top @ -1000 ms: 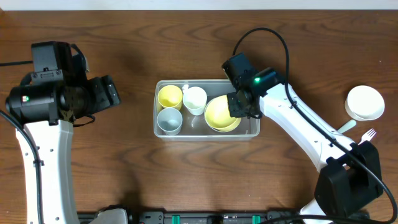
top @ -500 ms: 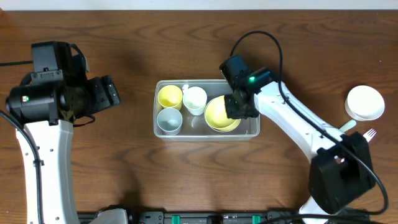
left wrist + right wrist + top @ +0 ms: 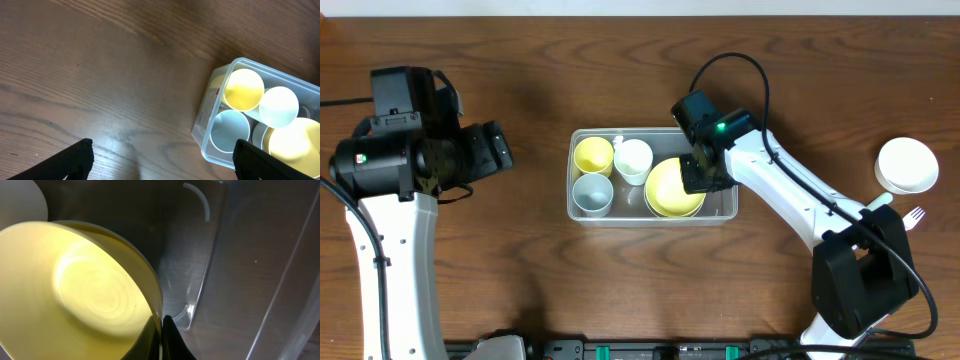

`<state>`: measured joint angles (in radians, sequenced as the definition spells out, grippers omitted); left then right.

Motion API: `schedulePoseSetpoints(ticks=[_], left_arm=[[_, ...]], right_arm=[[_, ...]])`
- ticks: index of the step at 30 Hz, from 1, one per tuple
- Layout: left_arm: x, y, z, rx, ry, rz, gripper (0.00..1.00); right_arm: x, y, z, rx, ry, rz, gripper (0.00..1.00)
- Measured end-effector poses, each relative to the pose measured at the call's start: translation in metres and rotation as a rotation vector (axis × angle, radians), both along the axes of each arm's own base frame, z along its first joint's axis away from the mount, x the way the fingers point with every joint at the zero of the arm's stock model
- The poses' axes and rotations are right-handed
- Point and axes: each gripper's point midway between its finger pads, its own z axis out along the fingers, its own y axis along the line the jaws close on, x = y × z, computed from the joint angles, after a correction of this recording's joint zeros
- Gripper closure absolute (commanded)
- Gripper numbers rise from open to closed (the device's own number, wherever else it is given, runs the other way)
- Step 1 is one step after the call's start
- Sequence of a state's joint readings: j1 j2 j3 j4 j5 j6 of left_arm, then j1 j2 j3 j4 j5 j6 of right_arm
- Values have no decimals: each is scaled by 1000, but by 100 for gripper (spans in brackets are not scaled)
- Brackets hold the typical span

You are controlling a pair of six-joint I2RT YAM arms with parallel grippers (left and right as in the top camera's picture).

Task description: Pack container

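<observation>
Overhead, the clear rectangular plastic container with rounded corners point(image 3: 570, 176) sits at the middle of the brown wooden desk point(image 3: 620, 60). In its left half stand a yellow cup point(image 3: 592, 155), a white cup point(image 3: 633, 160) and a pale grey cup point(image 3: 592, 193). My right jaws are closed on the rim of the round yellow bowl point(image 3: 670, 190) in the container's right half. The right wrist view shows the two dark fingertips point(image 3: 175, 347) pinching that rim from either side, with the clear container wall just behind.

Against the picture a second ago, my right jaws have shifted a little to the left and lower inside the container. The yellow bowl has gone with them: it still faces upward, and its left side lies closer to the white cup. The cups have not moved.

My left jaws stand wide open above bare desk to the left of the container, where they were before. A round white bowl point(image 3: 907, 164) and a white fork point(image 3: 914, 214) lie on the desk at the far right.
</observation>
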<state>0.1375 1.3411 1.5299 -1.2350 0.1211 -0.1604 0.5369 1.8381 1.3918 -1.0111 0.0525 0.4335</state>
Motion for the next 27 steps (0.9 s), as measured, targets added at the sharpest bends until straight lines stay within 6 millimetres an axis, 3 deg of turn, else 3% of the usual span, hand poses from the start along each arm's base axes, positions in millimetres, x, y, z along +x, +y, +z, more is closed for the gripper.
schedulePoseSetpoints(ticks=[18, 20, 27], left_arm=[[0, 0, 0, 0, 0, 0, 11], [0, 0, 0, 0, 0, 0, 11], [0, 0, 0, 0, 0, 0, 11]], right_arm=[[-1, 9, 0, 40, 10, 64, 90], [-2, 9, 0, 42, 13, 69, 75], [1, 12, 1, 50, -1, 89, 71]])
